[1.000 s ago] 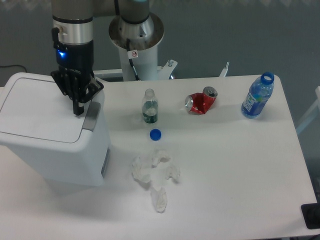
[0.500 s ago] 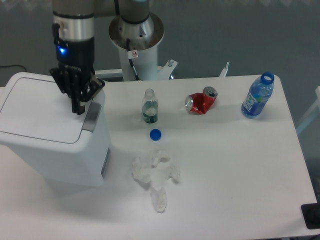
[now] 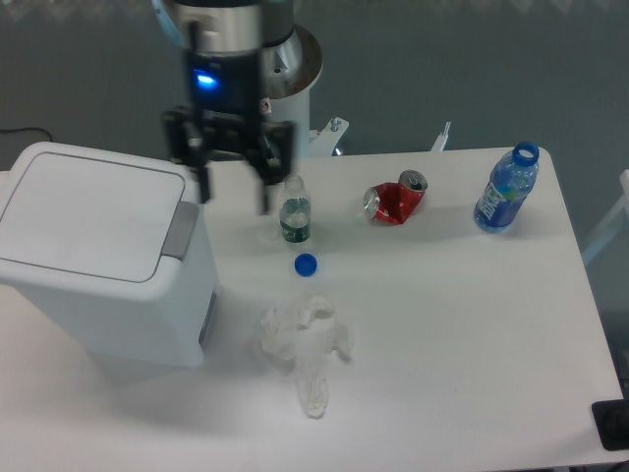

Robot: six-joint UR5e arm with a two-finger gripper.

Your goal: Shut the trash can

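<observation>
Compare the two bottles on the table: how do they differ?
The small clear bottle stands near the table's middle, close to the open gripper; the blue bottle stands at the far right edge. The blue bottle is taller and tinted blue with a blue label; the small clear bottle is shorter, with a dark green label. A loose blue cap lies just in front of the small one. Both stand upright, the blue one capped.
</observation>
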